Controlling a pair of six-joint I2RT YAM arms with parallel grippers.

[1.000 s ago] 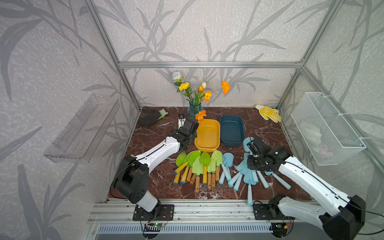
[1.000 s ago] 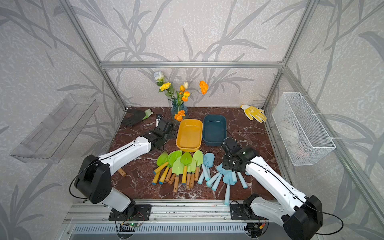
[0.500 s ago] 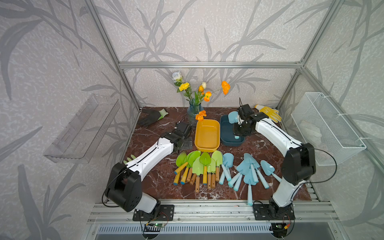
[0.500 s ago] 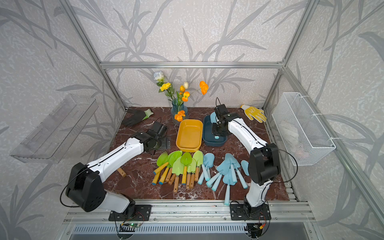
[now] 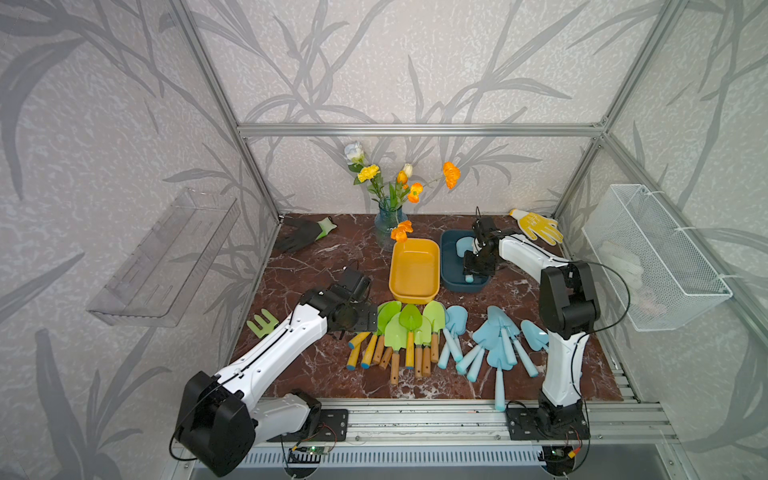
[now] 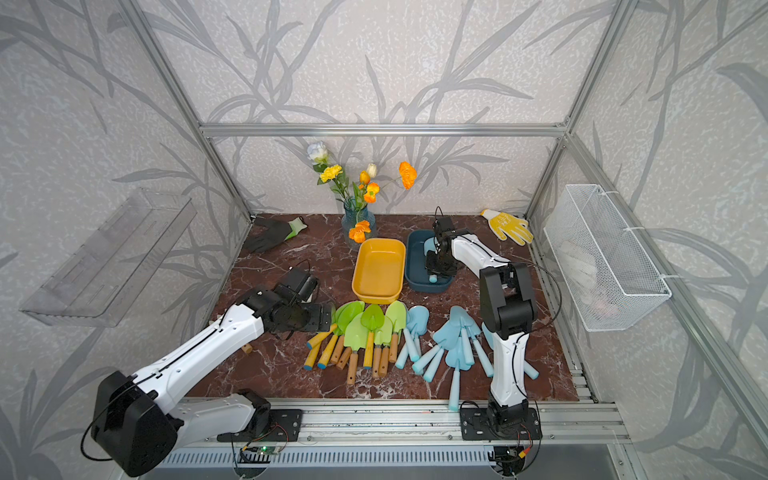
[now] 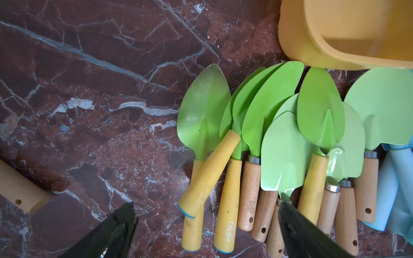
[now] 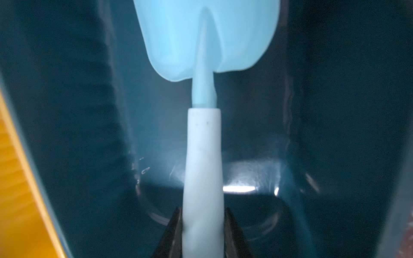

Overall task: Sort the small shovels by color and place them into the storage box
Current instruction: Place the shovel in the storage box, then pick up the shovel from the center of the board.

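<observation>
Lime-green small shovels (image 5: 409, 332) (image 7: 279, 125) lie fanned in front of the yellow storage box (image 5: 415, 268) (image 7: 335, 33). To their right is a heap of pale blue shovels (image 5: 498, 336) (image 6: 457, 336). My left gripper (image 5: 372, 318) (image 7: 206, 204) is open just above the leftmost yellow handles, holding nothing. My right gripper (image 5: 471, 270) (image 8: 203, 214) is down inside the dark blue storage box (image 5: 446, 249) (image 8: 67, 134). It is shut on the handle of one pale blue shovel (image 5: 461, 247) (image 8: 205, 40), whose blade points to the box's far end.
A green rake (image 5: 262, 324) lies at the table's left edge. A vase of flowers (image 5: 388, 226) stands behind the yellow box. A dark glove (image 5: 305, 235) and a yellow glove (image 5: 538, 226) lie at the back corners. A wire basket (image 5: 648, 257) hangs on the right wall.
My right arm carried a pale blue shovel from the heap to the dark blue box and lowered it inside. My left gripper drew back from beside the yellow box to the green shovels.
</observation>
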